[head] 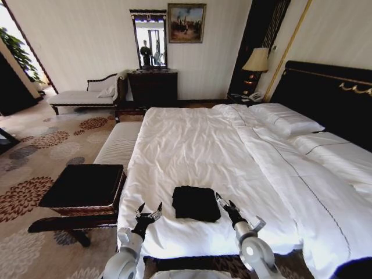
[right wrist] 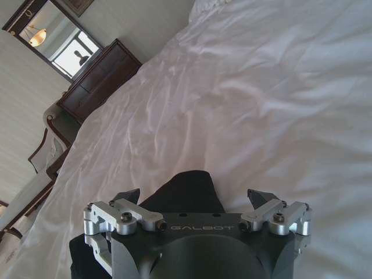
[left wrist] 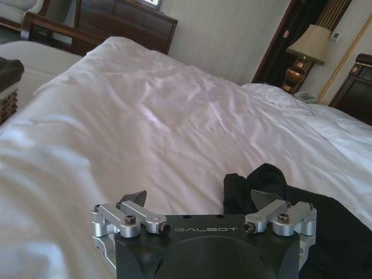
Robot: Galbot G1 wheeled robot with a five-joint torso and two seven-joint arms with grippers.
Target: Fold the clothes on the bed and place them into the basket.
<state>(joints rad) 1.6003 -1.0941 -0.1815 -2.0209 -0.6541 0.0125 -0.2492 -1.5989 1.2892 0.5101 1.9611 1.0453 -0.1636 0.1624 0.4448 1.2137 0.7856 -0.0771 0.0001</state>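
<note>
The black T-shirt (head: pixel 196 203), folded into a compact square bundle, lies on the white duvet of the large bed (head: pixel 197 145) near its near edge. The left gripper (head: pixel 149 212) hovers just left of the bundle with its fingers spread apart and nothing held; the right gripper (head: pixel 221 202) sits at the bundle's right edge, fingers likewise apart and empty. The brown woven wicker basket (head: pixel 84 189) with the black inside stands on a stool off the left side of the bed, well apart from the shirt. Judged risks: 1) a pinch taking only the top layer would let the fold fall open during lifting; 2) fingers driven too low could catch the duvet together with the shirt; 3) uneven lift by the 2 grippers could slump the bundle before it reaches the basket.
</note>
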